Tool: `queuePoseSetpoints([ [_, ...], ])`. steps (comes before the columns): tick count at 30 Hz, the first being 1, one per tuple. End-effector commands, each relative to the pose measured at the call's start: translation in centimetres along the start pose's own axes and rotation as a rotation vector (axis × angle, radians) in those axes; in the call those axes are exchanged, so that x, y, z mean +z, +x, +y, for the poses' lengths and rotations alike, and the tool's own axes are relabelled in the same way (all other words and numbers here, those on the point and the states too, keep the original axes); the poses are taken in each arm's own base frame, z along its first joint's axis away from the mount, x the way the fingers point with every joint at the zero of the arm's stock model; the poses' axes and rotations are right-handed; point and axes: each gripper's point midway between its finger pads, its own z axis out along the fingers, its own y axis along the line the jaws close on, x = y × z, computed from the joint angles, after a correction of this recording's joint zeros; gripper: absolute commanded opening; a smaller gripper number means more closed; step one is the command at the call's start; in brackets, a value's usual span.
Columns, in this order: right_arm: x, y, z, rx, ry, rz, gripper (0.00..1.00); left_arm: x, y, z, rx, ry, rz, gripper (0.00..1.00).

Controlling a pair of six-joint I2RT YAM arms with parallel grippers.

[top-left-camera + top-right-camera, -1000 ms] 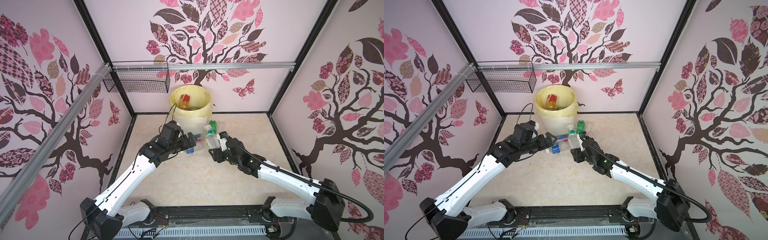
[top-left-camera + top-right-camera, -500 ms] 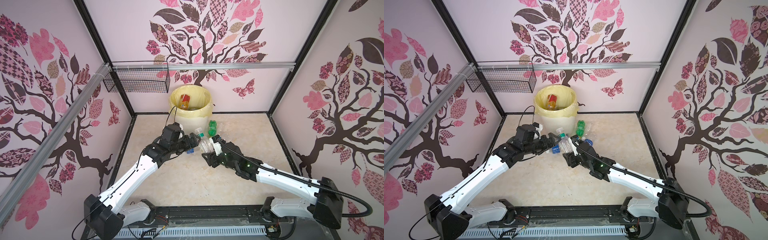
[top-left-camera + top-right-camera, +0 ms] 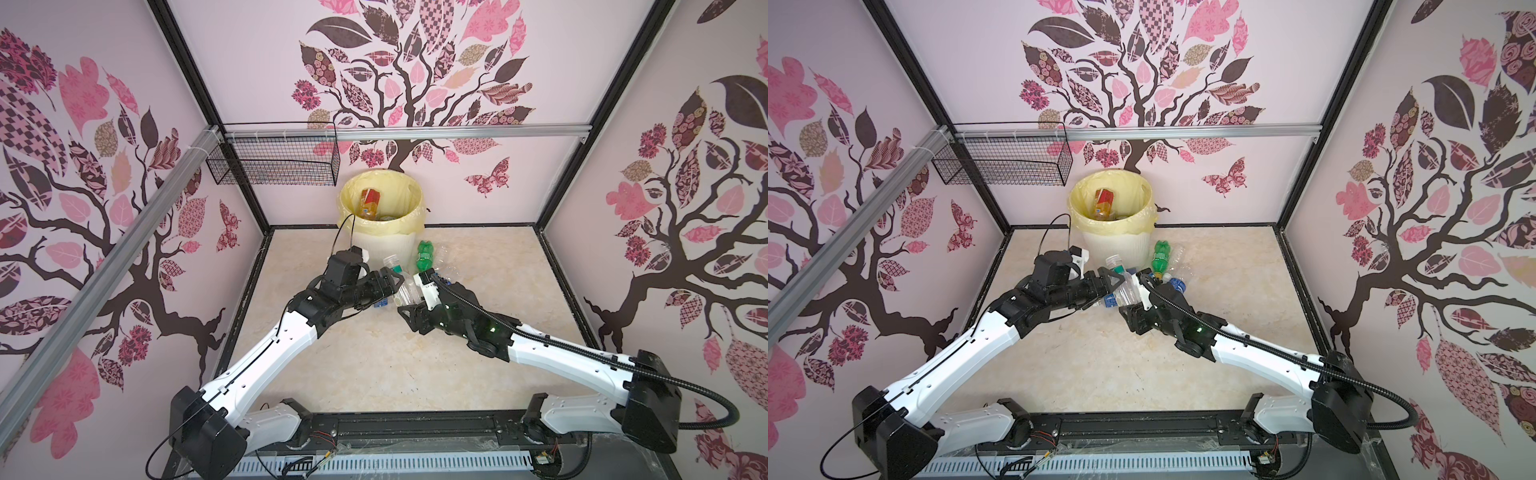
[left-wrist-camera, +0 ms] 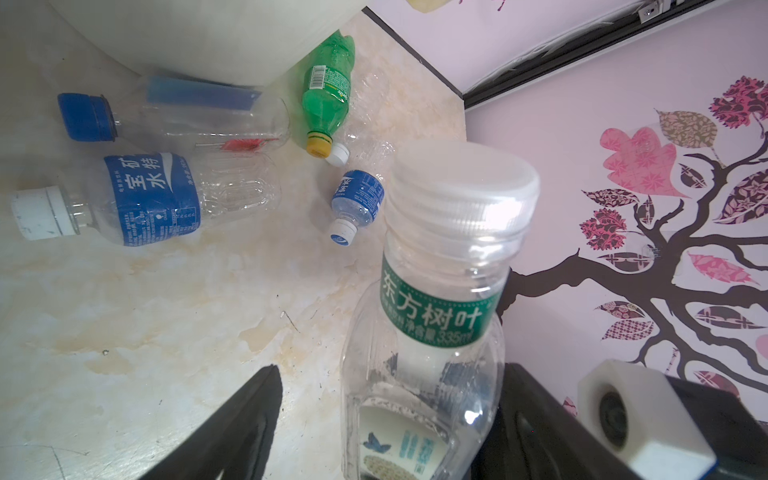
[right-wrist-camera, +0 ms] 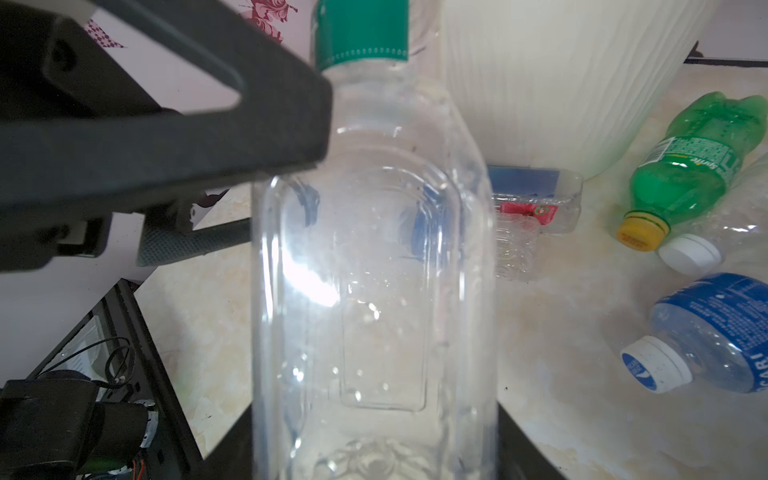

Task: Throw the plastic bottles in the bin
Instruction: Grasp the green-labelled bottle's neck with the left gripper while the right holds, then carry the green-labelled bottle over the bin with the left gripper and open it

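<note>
My right gripper [image 3: 409,298] [image 5: 374,457] is shut on the base of a clear plastic bottle [image 3: 404,286] [image 3: 1124,287] [image 5: 374,291] with a green neck label and a white cap, held above the floor in front of the bin [image 3: 380,241] [image 3: 1117,249]. My left gripper [image 3: 395,280] [image 4: 390,374] is open around that bottle [image 4: 436,332]: one finger lies against its side, the other stands off with floor showing in the gap. A green bottle [image 3: 424,255] [image 4: 328,95] and blue-labelled bottles [image 4: 153,199] [image 5: 715,332] lie at the bin's foot. An amber-red bottle [image 3: 369,201] lies inside the bin.
A black wire basket [image 3: 274,166] hangs on the back wall, left of the bin. A clear bottle with a blue cap [image 4: 187,120] lies against the bin's base. Patterned walls close in the floor on three sides.
My right gripper has carried the clear bottle left, between the left gripper's fingers. The left arm has reached right, and its jaws have narrowed a little around the bottle.
</note>
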Motion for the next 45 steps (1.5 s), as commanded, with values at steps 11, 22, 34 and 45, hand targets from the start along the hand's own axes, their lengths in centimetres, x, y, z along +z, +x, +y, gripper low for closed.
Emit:
queuePoseSetpoints([
  [11, 0.0, -3.0, 3.5, 0.012, -0.132, -0.051, 0.58, 0.5, 0.8, 0.8, -0.001, 0.007, 0.020, 0.61],
  [22, -1.2, -3.0, 2.8, 0.008, -0.064, -0.037, 0.83, -2.3, -0.2, 1.6, 0.007, 0.019, -0.013, 0.48],
  [34, -5.2, -9.8, 2.4, -0.125, 0.052, -0.157, 1.00, -6.0, -8.6, -1.6, 0.056, -0.010, -0.219, 0.45],
  [45, -9.7, -21.5, 2.2, -0.177, 0.154, -0.253, 1.00, -8.3, -17.9, -8.7, 0.140, -0.043, -0.396, 0.45],
])
